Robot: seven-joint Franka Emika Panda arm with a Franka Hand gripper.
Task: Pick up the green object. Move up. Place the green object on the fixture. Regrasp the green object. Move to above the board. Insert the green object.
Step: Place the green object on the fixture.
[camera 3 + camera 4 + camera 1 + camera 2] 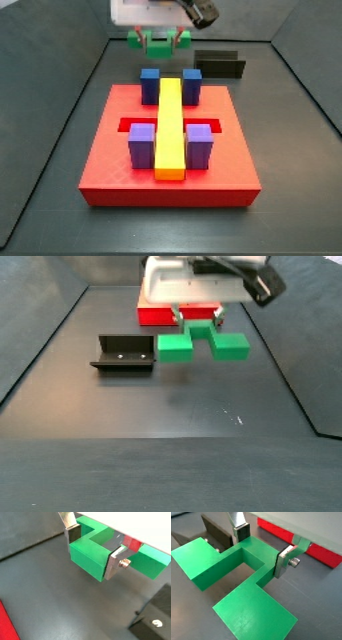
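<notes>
My gripper (95,549) is shut on the green object (90,557), a bright-green block with a square notch. The silver fingers clamp the narrow bridge beside the notch in both wrist views. In a side view the gripper (198,324) holds the green object (201,344) in the air, above the dark floor beside the fixture (123,353). In a side view the green object (160,44) hangs beyond the far end of the red board (120,170). The black fixture (221,65) stands to its side, apart from it.
The board carries blue posts (150,80), purple posts (140,145) and a long yellow bar (171,125). Low dark walls (80,110) run along the sides of the floor. Part of the fixture (157,619) and the board's red edge (301,544) show below the gripper.
</notes>
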